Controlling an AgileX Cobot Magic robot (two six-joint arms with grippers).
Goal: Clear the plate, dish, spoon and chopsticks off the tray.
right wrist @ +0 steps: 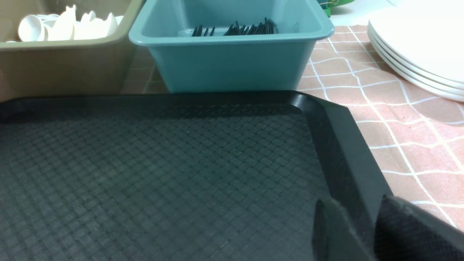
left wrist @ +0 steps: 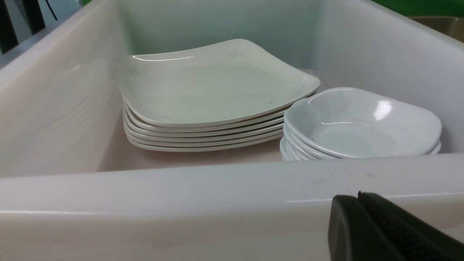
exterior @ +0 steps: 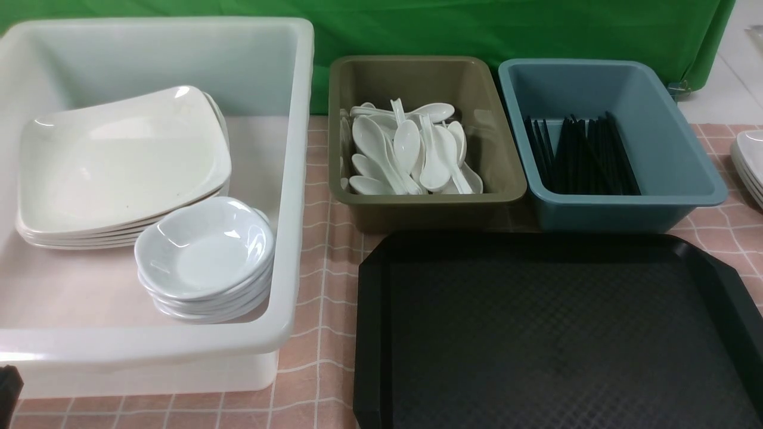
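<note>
The black tray [exterior: 566, 345] lies at the front right with nothing on its diamond-textured surface [right wrist: 145, 174]. Large square white plates [exterior: 119, 161] are stacked in a white tub [exterior: 295, 196], with a stack of small white dishes [exterior: 202, 247] in front of them. White spoons [exterior: 405, 149] fill the olive bin, and black chopsticks [exterior: 581, 158] lie in the blue bin. My left gripper [left wrist: 357, 197] is shut and empty, close outside the tub's near wall [left wrist: 181, 203]. Above the tray's right rim [right wrist: 344, 145], my right gripper [right wrist: 353, 201] stands open, holding nothing.
The olive bin [exterior: 512, 179] and blue bin [exterior: 685, 173] stand side by side behind the tray. Another stack of white plates [exterior: 751, 161] sits at the table's right edge. A pink checked cloth [exterior: 322, 268] covers the table, with a green backdrop behind.
</note>
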